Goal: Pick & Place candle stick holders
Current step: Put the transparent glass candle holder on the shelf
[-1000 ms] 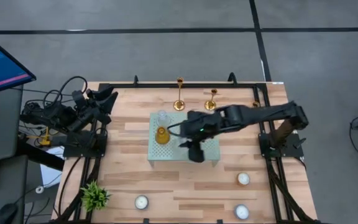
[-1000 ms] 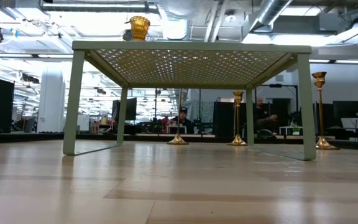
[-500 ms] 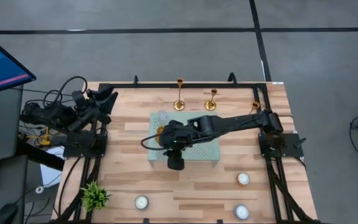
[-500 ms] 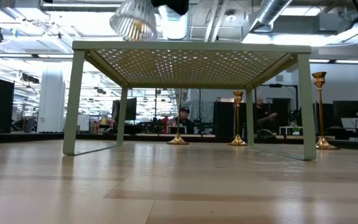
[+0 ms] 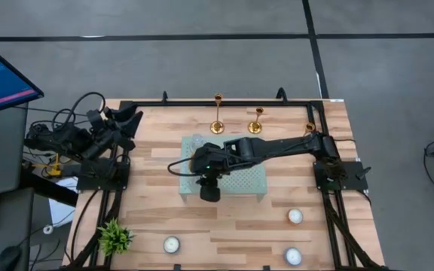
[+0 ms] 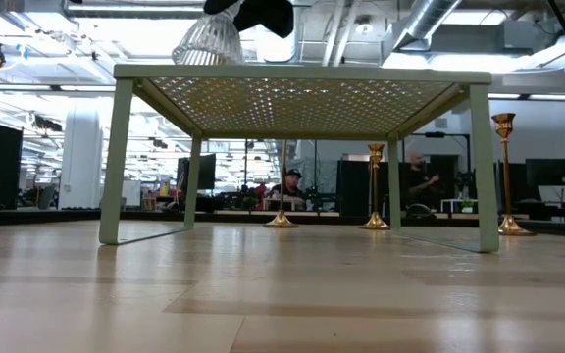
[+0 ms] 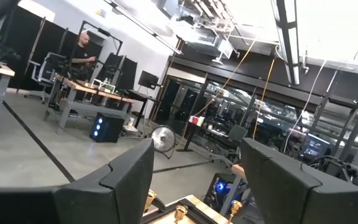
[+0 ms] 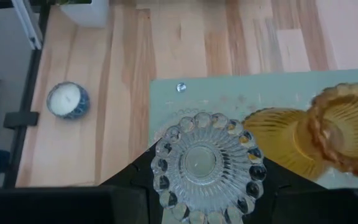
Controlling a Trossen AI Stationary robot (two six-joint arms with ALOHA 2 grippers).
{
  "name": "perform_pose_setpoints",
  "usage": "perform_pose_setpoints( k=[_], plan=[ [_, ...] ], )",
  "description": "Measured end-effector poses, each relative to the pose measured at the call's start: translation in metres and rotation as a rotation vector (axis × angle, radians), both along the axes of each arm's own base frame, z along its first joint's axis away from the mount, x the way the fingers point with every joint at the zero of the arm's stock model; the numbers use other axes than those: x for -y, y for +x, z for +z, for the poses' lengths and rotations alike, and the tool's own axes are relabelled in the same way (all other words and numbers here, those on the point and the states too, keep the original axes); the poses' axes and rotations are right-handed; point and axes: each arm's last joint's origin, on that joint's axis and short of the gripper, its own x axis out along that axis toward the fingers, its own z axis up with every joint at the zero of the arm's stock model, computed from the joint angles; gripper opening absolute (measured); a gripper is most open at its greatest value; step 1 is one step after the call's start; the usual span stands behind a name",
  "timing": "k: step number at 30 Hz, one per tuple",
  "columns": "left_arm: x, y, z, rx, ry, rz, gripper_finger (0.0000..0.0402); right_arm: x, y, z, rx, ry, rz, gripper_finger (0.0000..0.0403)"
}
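High view: the right gripper [image 5: 204,167] reaches across the table [image 5: 164,218] to the near left part of the pale green perforated stand [image 5: 256,179]. Its fingers are pinched on a clear ribbed glass cup [image 8: 208,163], which the right wrist view shows between the dark fingers, above the stand's corner. An amber glass cup [image 8: 309,139] stands upright on the stand just beside the clear one. From the low view, the clear cup [image 6: 207,41] hangs tilted over the stand's top, under the gripper; whether it touches the stand I cannot tell.

The candle stick holders stand untouched behind the stand, near the table's far edge: one [image 5: 217,113] behind its left part, a shorter one [image 5: 255,119] behind its right part, a third [image 5: 310,128] by the right arm's base, well apart from the stand.

The left gripper [image 7: 194,180] waits folded off to the left of the stand, over the table's far left corner, fingers spread with nothing between them.

Three tealights [image 5: 295,217] sit near the front edge, and a small green plant [image 5: 114,237] at the front left corner.
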Motion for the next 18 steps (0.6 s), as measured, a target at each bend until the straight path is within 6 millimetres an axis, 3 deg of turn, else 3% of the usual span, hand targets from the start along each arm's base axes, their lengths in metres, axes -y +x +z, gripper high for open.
perform_pose_setpoints(
  k=[14,18],
  plan=[
    [0.0000,-0.0001,0.0002,0.003,-0.001,0.000,0.0241,0.0016,0.0004,0.0002,0.002,0.003,-0.002,0.0136],
    [-0.0001,-0.0001,0.0002,0.003,-0.001,0.000,0.0240,0.0018,0.0005,0.0002,0.002,0.003,-0.003,0.0153]
  ],
)
